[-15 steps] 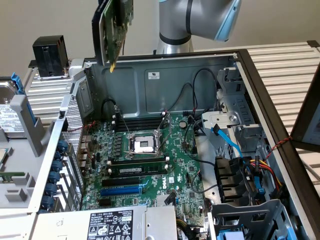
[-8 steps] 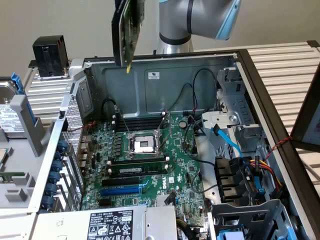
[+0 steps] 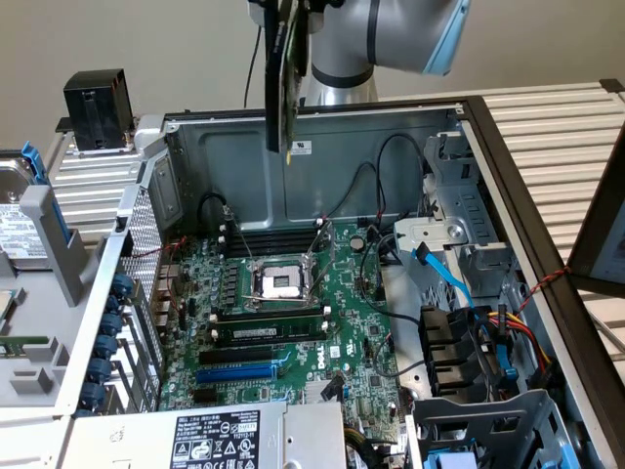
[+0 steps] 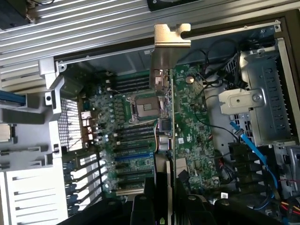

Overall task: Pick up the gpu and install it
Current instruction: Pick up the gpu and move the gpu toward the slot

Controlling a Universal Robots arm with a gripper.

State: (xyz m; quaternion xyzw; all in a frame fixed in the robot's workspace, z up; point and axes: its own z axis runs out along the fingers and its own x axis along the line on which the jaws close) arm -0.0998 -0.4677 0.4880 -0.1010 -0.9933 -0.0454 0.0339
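Closest to the wrist camera, the gripper (image 4: 162,187) pinches the gpu (image 4: 162,79) between its black fingers (image 4: 144,199), which press on the card's two flat faces. The card runs edge-on away from them and ends in its bent metal bracket (image 4: 172,36). In the exterior view the gpu hangs upright from the arm (image 3: 391,39), raised above the open computer case (image 3: 410,127) near its far wall and touching nothing below. Beneath it the green motherboard (image 3: 342,322) lies flat on the case floor, with the bare CPU socket (image 3: 276,283) near its middle. Nearer than the socket a memory stick (image 3: 269,330) sits in one slot, then come a black slot and a blue slot (image 3: 239,371). At the near edge sits the labelled power supply (image 3: 215,435). A blue cable (image 3: 444,278) runs along the drive bays on the exterior view's right. Outside the case, on the exterior view's left, a black boxy block (image 3: 96,106) stands at the far side, and a hard drive (image 3: 18,230) lies nearer.
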